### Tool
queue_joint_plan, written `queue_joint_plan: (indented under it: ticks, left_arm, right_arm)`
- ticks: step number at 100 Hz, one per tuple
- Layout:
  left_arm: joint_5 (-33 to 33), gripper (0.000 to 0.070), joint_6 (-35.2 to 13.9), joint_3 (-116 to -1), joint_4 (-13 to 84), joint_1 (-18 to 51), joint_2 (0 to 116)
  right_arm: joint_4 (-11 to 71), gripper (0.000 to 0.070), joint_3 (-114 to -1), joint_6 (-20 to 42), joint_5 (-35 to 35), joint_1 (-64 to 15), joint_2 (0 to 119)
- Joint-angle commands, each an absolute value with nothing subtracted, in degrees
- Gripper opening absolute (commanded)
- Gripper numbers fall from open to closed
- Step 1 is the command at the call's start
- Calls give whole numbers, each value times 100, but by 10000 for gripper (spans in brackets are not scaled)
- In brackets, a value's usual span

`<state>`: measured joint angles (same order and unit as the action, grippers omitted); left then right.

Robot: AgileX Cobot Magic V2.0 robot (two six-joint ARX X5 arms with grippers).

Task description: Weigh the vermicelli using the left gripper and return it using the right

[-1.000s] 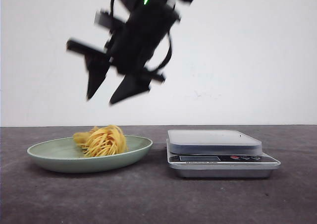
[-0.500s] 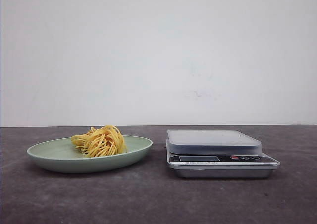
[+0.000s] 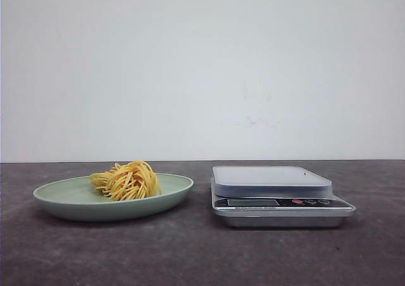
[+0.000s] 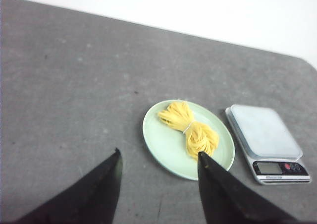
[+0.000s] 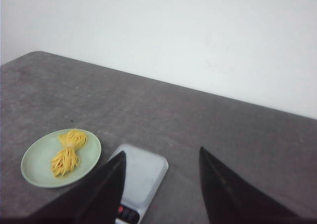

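Both end effectors [image 4: 157, 169] [image 5: 161, 172] spread, empty; vermicelli [image 3: 126, 180] on plate [image 3: 69, 197].

The right gripper [image 5: 161, 157] hangs high above a grey table [image 5: 208, 120], its two black fingers [image 5: 101, 192] spread apart with nothing between them. Past the fingers, a pale green plate [image 5: 37, 157] sits on the table with a bundle of yellow vermicelli [image 5: 69, 152] lying in it. Just beside the plate stands a kitchen scale [image 5: 141, 177] with a bare grey platform; one finger covers part of its near edge. A plain white wall [image 5: 173, 30] rises behind the table.
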<state>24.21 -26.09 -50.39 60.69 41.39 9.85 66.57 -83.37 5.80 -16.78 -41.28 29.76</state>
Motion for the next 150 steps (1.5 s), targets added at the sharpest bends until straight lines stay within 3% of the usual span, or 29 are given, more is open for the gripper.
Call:
queue_joint_plan:
  ticks: [1,37,81,84,88,92,93,96,150]
  left_arm:
    - [2445,271,-2443,-5103,5964,4169,1015]
    - [2440,271,-2296,-5103,5496,4169,1015]
    - [2443,270,-2169,-5103,5478,4169,1015]
    - [2443,267,-2167,-5103,5478,4169,1015]
    - [2443,244,-2167,-5103,5481,4169,1015]
    - [2440,139,-2165,-5103,5481,4169,1015]
    - [2440,100,-2163,-5103,5478,4169,1015]
    - [2443,0,-2139,-5103,5478,4169,1015]
    - [2443,13,-2038,-5105,5454,4169,1015]
  right_arm:
    - [6757,292,-8425,746,-1702,-4147,2805]
    - [7153,292,-7795,1114,-1647,-3900,2143]
    - [6313,290,-6311,1050,-1098,-3284,991]
    - [6298,276,-6243,1061,-1074,-3269,956]
    - [6298,191,-6169,1096,-1046,-3251,934]
    - [6302,12,-6099,1133,-1046,-3232,923]
    - [6305,0,-6084,1133,-1039,-3229,923]
    - [6300,6,-6047,1135,-1031,-3225,923]
    - [6294,7,-5927,1396,-1050,-3201,923]
